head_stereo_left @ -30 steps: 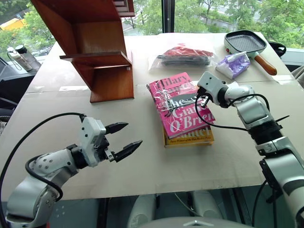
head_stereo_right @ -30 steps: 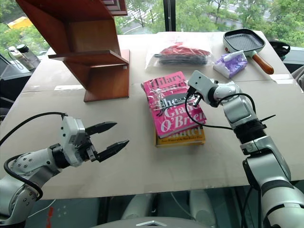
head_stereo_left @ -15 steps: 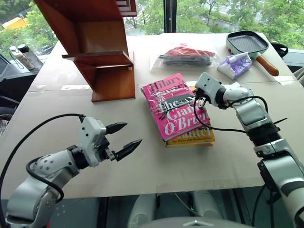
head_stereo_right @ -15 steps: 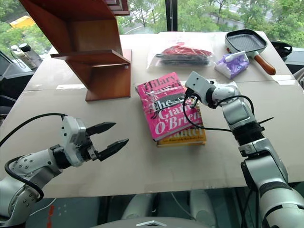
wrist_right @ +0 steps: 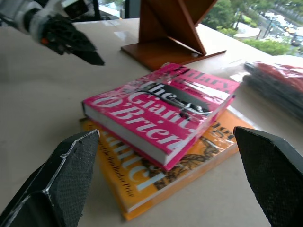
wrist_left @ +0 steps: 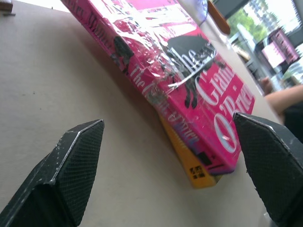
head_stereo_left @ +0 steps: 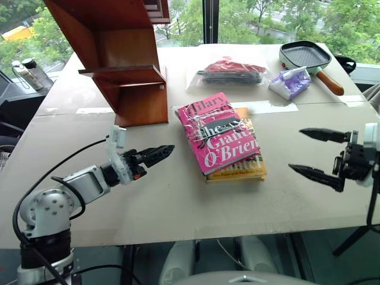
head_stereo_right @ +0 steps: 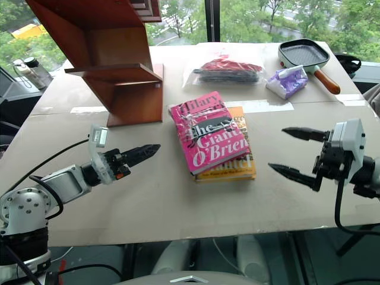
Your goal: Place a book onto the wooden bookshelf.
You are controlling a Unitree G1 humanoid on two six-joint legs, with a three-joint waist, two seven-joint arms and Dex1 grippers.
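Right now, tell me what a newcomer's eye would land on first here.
The bright pink book grabs attention first, lying mid-table askew on top of a yellow book. Behind it to the left rises the wooden bookshelf. The left gripper and the right gripper, both open, flank the books without touching them.

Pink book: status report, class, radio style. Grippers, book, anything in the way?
Left gripper and right gripper open, empty. Pink book on yellow book, not on bookshelf. Path clear.
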